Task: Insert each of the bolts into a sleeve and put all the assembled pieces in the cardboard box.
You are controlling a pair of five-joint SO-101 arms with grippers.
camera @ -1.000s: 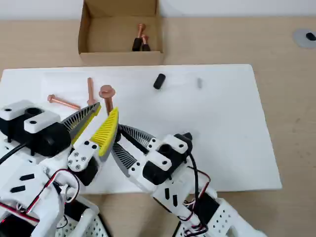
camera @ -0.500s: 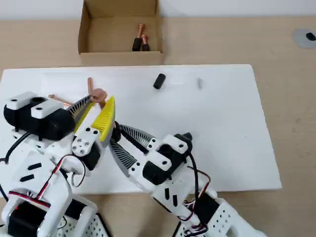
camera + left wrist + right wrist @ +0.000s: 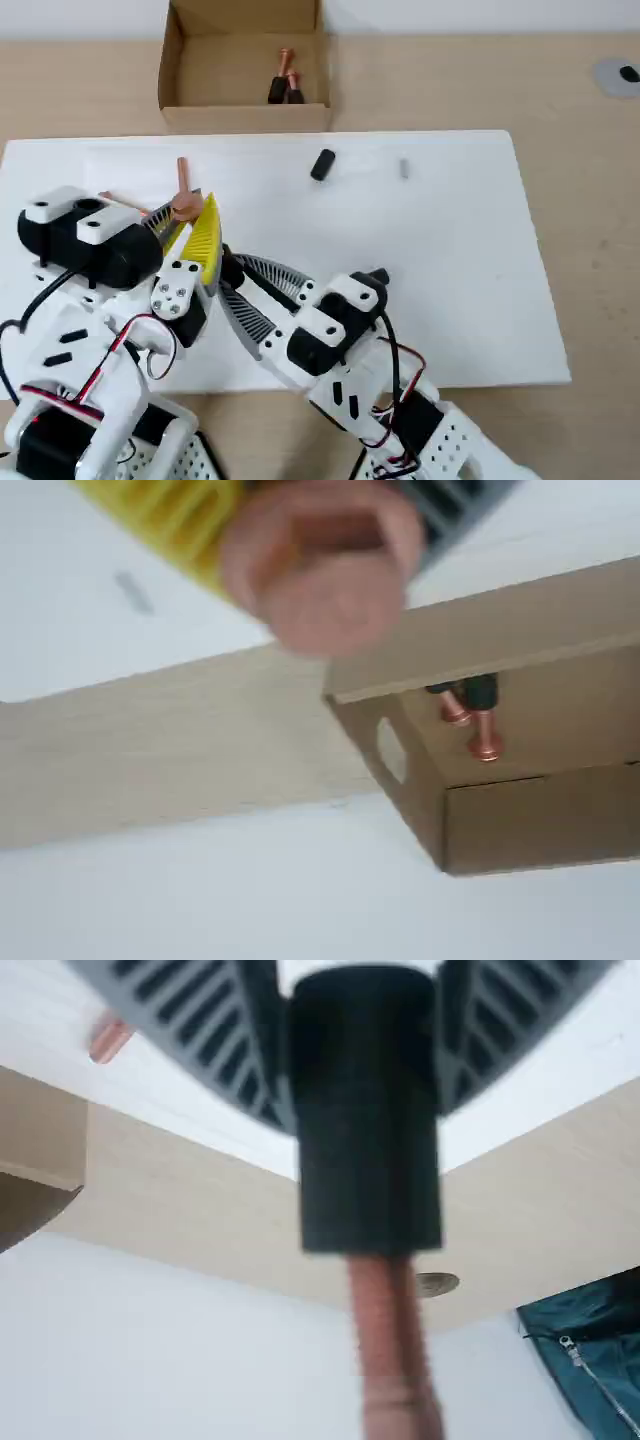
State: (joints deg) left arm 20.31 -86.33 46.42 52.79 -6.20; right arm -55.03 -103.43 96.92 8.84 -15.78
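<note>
Sleeve [image 3: 370, 1110] clamped between right fingers [image 3: 200, 1040]; bolt [image 3: 392, 1350] shank past its end.

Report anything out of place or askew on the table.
Nothing looks spilled or damaged. One black sleeve lies alone and tilted on the white mat, well apart from a loose bolt farther along the mat. Two assembled pieces lie in the cardboard box.

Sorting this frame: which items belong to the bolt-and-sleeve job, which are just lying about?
Job: bolt in left gripper; sleeve in right gripper; spare sleeve; loose bolts; cardboard box with two assembled pieces.
Lying about: grey disc on the table; small grey mark on the white mat.
</note>
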